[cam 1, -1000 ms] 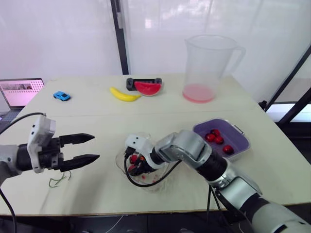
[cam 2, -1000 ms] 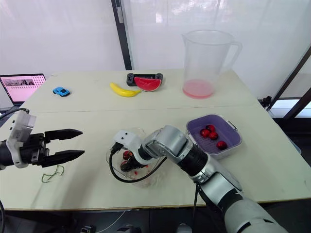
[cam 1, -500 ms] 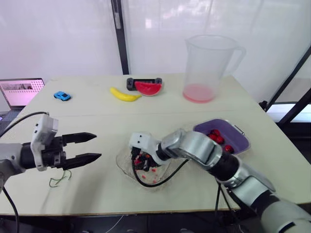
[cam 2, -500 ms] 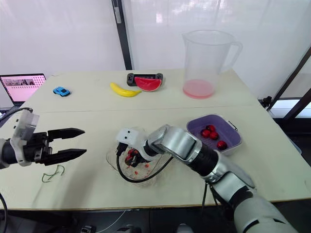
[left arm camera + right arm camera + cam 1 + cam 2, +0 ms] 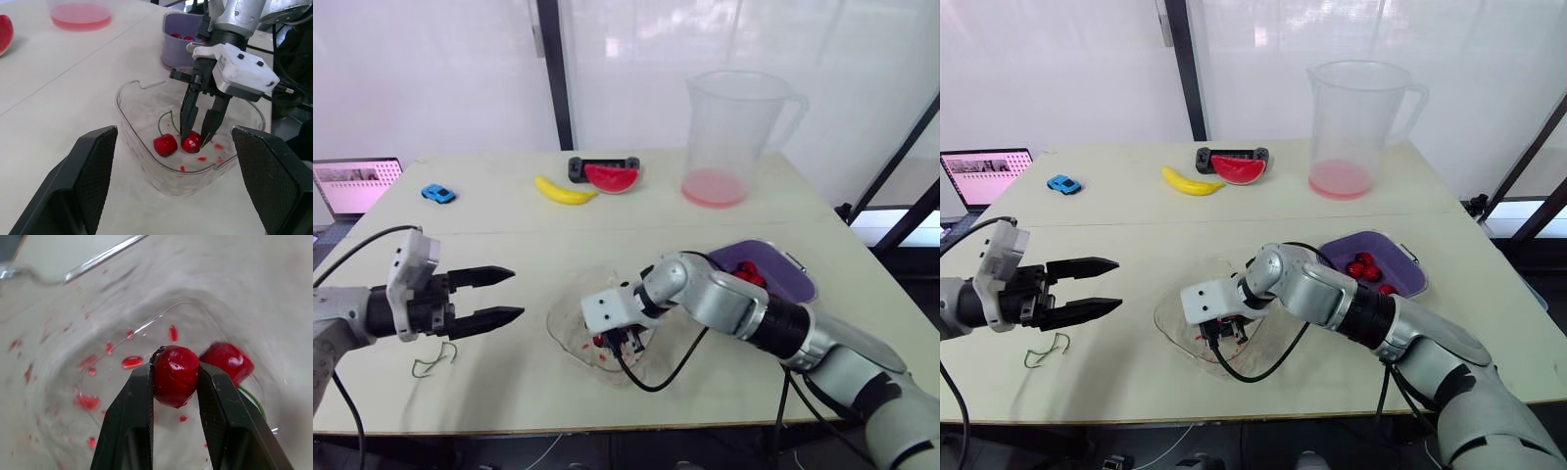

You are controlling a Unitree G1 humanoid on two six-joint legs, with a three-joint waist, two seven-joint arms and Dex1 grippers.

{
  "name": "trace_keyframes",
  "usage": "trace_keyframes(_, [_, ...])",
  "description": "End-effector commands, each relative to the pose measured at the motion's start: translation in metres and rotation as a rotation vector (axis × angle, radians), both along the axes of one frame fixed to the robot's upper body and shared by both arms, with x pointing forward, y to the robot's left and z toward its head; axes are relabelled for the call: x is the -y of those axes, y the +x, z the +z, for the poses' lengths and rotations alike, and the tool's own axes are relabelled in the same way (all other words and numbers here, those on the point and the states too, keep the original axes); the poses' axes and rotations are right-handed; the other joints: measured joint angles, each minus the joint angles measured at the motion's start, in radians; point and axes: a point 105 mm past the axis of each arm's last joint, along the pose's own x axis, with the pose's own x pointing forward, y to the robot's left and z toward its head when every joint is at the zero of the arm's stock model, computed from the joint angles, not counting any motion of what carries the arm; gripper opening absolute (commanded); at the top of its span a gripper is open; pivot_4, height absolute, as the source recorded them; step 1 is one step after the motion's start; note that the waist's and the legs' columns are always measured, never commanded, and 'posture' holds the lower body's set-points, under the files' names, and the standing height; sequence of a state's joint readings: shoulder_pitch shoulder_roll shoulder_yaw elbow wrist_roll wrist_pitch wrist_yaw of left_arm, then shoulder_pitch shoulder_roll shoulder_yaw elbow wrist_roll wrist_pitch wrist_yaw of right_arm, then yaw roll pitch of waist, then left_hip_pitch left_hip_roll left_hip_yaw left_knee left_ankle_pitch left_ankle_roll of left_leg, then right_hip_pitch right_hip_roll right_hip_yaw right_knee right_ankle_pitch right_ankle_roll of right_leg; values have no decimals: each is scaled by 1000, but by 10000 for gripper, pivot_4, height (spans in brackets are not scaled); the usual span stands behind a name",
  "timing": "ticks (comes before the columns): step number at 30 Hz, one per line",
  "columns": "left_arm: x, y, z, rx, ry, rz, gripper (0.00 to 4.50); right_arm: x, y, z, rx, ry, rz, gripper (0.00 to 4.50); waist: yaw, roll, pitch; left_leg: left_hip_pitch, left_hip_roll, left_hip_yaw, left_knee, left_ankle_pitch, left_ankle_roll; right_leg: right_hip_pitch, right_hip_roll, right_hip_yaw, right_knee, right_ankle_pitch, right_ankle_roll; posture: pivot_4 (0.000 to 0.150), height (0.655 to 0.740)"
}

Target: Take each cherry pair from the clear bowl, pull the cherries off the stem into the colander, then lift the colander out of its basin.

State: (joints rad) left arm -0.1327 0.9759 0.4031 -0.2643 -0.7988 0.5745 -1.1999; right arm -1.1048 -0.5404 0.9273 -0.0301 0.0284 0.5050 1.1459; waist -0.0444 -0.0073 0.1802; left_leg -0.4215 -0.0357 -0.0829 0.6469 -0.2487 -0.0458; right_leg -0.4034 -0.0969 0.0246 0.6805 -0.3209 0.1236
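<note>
While the cherry pair [image 5: 165, 144] is seated low in the clear bowl [image 5: 558, 315], one cherry is pinched by the right gripper [image 5: 195, 140], presumably for lifting out; the left gripper [image 5: 516, 295] is held spread beside the bowl, likely for the stem pull.

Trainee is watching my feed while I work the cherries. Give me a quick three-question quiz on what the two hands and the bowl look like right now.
1. True or false: the right hand is shut on a cherry inside the clear bowl.
2. Pick one. The left hand is: A) open, outside the bowl; B) shut on a cherry; C) open, inside the bowl.
3. Fill the gap: besides the gripped cherry, the left wrist view shows ___ more cherry in the bowl.

Key: 1 true; 2 A; 3 one.
</note>
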Motion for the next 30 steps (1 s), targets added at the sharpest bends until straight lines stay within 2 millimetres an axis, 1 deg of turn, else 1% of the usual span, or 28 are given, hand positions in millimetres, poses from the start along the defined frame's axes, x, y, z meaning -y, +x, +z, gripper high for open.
trace_keyframes(1, [4,-2,7,40,0,-17,39078,-3,3,13,40,-10,76,9925,0,0,0,0,0,0,0,0,0,0,0,0,0,0,0,1500,7400])
trace_keyframes(3, [4,-2,6,38,-1,-17,39078,-3,7,17,54,-12,90,18531,0,0,0,0,0,0,0,0,0,0,0,0,0,0,0,1500,7400])
trace_keyframes(4, [5,-2,6,38,-1,-17,39078,-3,9,18,60,-12,94,21923,0,0,0,0,0,0,0,0,0,0,0,0,0,0,0,1500,7400])
trace_keyframes(5, [5,-3,6,37,-2,-18,39078,-2,9,23,66,-8,96,26339,0,0,0,0,0,0,0,0,-1,0,0,0,0,0,0,1500,7400])
trace_keyframes(6, [5,-3,6,36,-2,-19,39078,-1,10,26,69,-4,98,32244,1,0,0,0,0,0,0,1,-1,0,0,0,0,0,0,1500,7400])
trace_keyframes(8, [6,-2,6,34,-4,-22,39078,1,9,37,75,28,80,40922,1,0,0,0,0,0,0,1,-1,0,0,0,0,0,0,1500,7400])
trace_keyframes(9, [6,-2,6,34,-4,-24,39078,3,8,43,63,49,58,44439,1,0,0,0,0,0,0,1,-1,0,0,0,0,0,0,1500,7400])
trace_keyframes(13, [8,0,6,31,-8,-32,39078,10,-4,64,-73,166,-101,44439,3,0,0,0,0,-1,0,1,-1,0,0,0,0,0,0,1500,7400])
trace_keyframes(15, [9,2,5,30,-11,-36,39078,13,-4,75,-170,247,-262,44439,2,0,0,0,0,-1,0,1,-1,0,0,0,0,0,0,1500,7400])
trace_keyframes(16, [10,3,4,30,-12,-39,39078,15,-3,79,-241,277,-371,44439,2,0,0,0,0,-1,0,1,-1,0,0,0,0,0,0,1500,7400])
trace_keyframes(19, [11,5,4,30,-15,-47,39078,17,0,82,-409,310,-640,44439,1,0,0,0,0,-1,-1,1,-1,0,0,0,0,0,0,1500,7400])
trace_keyframes(21, [11,6,4,31,-16,-49,39078,21,0,77,-458,287,-721,44439,1,0,0,0,0,-1,-1,1,-1,-1,0,0,1,0,0,1500,7400])
trace_keyframes(22, [11,6,4,31,-16,-50,39078,21,-1,74,-460,285,-726,44439,2,0,0,0,0,-1,-1,1,-1,-1,0,0,1,0,0,1500,7400])
trace_keyframes(24, [11,7,5,33,-17,-54,39078,17,-5,54,-481,268,-738,44439,3,0,0,-1,-1,-1,-1,1,-1,-1,-1,0,1,0,0,1500,7400])
trace_keyframes(26, [11,7,5,33,-16,-57,39078,13,-8,39,-490,260,-752,44439,1,-1,0,-1,-1,-1,0,1,-1,-1,-2,0,0,0,0,1500,7400])
trace_keyframes(30, [11,6,4,33,-14,-60,39078,7,-8,22,-496,270,-801,44439,-1,0,0,-3,-1,-1,-1,1,-2,-4,-1,0,1,0,0,1500,7400])
